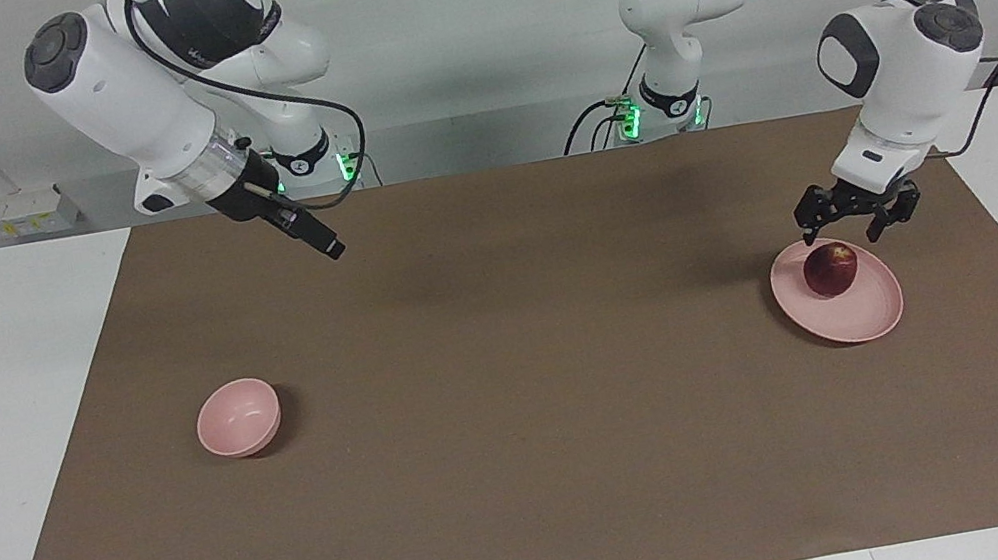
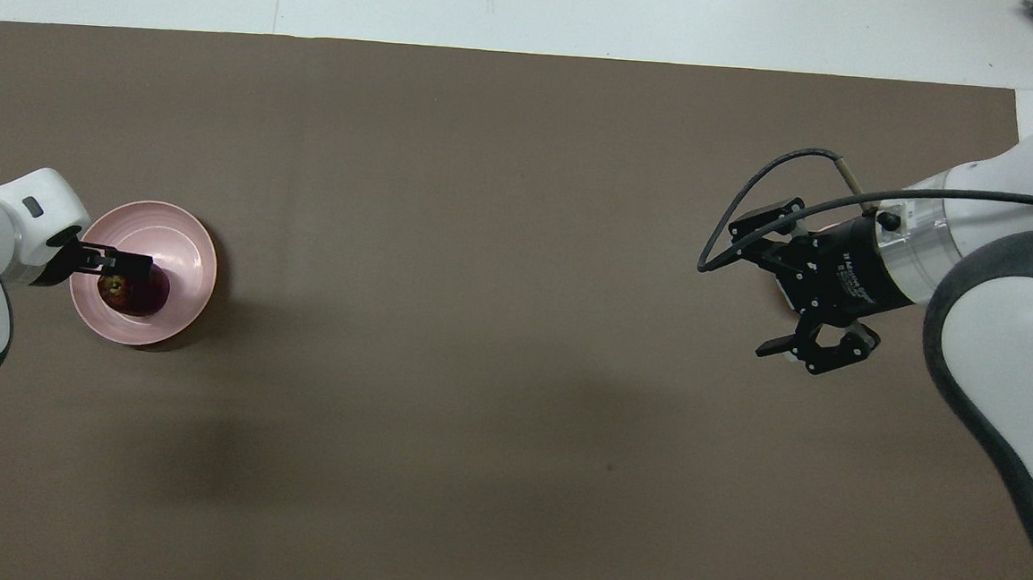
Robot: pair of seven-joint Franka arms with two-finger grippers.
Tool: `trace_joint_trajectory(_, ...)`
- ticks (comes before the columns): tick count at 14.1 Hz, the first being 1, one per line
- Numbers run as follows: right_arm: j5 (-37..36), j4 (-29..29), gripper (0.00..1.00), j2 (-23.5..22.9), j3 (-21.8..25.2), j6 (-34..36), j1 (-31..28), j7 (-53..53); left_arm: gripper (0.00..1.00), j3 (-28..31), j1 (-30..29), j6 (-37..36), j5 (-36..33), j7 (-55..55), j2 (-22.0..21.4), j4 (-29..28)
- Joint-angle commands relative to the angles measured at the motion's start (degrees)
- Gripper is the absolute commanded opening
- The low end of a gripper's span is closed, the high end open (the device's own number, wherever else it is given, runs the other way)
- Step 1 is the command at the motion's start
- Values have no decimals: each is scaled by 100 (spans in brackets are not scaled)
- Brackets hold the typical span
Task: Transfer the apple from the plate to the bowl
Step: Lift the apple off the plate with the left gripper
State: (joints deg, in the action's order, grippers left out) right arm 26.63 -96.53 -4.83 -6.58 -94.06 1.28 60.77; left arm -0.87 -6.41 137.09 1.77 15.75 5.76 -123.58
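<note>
One small dark red apple (image 1: 830, 268) rests on the flat pale pink plate (image 1: 860, 316) — left gripper (image 1: 850, 221), fingers spread wide above it, risks nudging it off-centre; right gripper (image 1: 329, 245) moves, fully open.

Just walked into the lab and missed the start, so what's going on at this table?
The left end effector hangs open just above the apple, which sits on the plate toward the left arm's end of the table; it has no grip on it. The bowl sits empty toward the right arm's end. The right end effector moves through the air over the brown mat.
</note>
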Motion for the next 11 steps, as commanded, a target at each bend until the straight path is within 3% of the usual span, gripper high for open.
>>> trace_joint_trajectory(1, 412, -15, 100, -237, -45, -86, 55, 311, 100, -45, -71, 511, 95, 112, 4, -429)
trace_joint_trajectory(3, 736, -23, 100, -413, -37, -130, 82, 409, 100, -45, -62, 494, 86, 112, -49, -544)
trace_joint_trajectory(4, 886, -23, 100, -414, -37, -157, 82, 418, 85, -45, -62, 451, 86, 112, -75, -562)
trace_joint_trajectory(5, 949, -23, 100, -422, -37, -174, 82, 427, 51, -45, -62, 398, 95, 138, -84, -606)
trace_joint_trajectory(6, 1158, -23, 100, -414, -37, -235, 82, 453, 27, -36, -62, 267, 86, 173, -119, -606)
trace_joint_trajectory(7, 1256, -32, 100, -414, -37, -323, 82, 601, 10, -36, -62, 188, 86, 191, -119, -571)
trace_joint_trajectory(8, 1257, -32, 100, -414, -45, -394, 91, 768, 0, -36, -62, 187, 86, 191, -119, -562)
trace_joint_trajectory(11, 1266, -23, 100, -414, -45, -368, 91, 831, 0, -45, -9, 21, 86, 261, -137, -318)
